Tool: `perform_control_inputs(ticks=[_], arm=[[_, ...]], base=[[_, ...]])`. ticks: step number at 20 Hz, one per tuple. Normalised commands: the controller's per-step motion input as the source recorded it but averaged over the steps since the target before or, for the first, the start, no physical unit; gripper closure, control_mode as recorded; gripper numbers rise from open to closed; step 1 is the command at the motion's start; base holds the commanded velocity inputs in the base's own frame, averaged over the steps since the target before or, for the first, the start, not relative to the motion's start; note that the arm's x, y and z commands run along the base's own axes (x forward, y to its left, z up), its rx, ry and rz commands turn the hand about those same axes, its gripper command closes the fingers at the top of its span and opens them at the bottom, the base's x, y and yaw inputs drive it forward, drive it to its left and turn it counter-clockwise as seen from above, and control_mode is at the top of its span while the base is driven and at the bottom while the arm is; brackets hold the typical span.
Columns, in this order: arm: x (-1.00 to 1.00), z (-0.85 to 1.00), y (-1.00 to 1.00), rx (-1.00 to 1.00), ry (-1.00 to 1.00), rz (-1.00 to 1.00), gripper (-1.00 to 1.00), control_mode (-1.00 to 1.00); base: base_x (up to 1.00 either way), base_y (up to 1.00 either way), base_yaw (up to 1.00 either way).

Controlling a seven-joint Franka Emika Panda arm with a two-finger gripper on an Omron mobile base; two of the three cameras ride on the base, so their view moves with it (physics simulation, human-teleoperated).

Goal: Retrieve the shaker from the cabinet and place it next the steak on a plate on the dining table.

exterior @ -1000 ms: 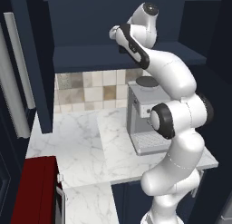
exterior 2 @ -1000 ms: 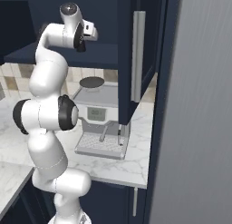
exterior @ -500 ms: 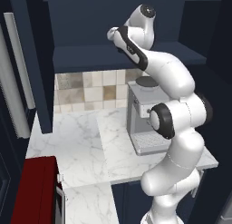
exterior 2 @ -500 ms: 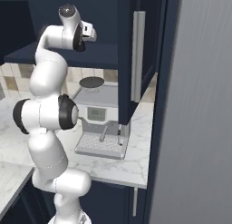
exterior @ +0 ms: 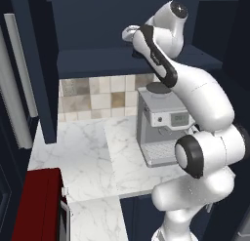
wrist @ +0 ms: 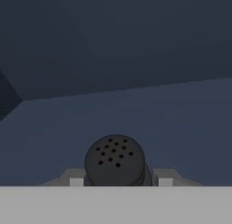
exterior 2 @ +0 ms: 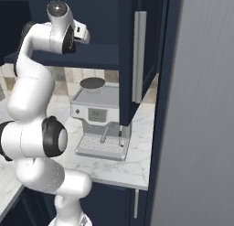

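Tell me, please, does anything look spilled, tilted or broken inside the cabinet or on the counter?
Nothing stands out. The shaker sits between the gripper's fingertips on the cabinet shelf, and the coffee machine stands upright.

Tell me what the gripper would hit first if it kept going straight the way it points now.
The shaker already sits between the gripper's tips, so that comes first. Beyond it the shelf looks bare up to the dark back wall of the cabinet; depth there is hard to judge.
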Motion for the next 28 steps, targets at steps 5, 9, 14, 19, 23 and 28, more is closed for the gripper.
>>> perform_control_inputs(ticks=[5,9,14,19,23,28], arm=[[-1.0,0.46,-0.11,0.25,-0.22,0.0,1.0,-1.0],[-1.0,0.35,-0.28,0.22,-0.21,0.0,1.0,-1.0],[-1.0,0.06,-0.33,0.09,-0.05,0.0,1.0,-1.0],[-1.0,0.11,-0.16,0.0,0.06,0.0,1.0,-1.0],[-1.0,0.06,0.0,-0.01,0.06,0.0,1.0,-1.0],[-1.0,-0.69,-0.12,-0.16,-0.03,-0.05,1.0,-1.0]], base=[[0.0,0.0,0.0],[0.0,0.0,0.0],[0.0,0.0,0.0],[0.0,0.0,0.0],[0.0,0.0,0.0],[0.0,0.0,0.0]])
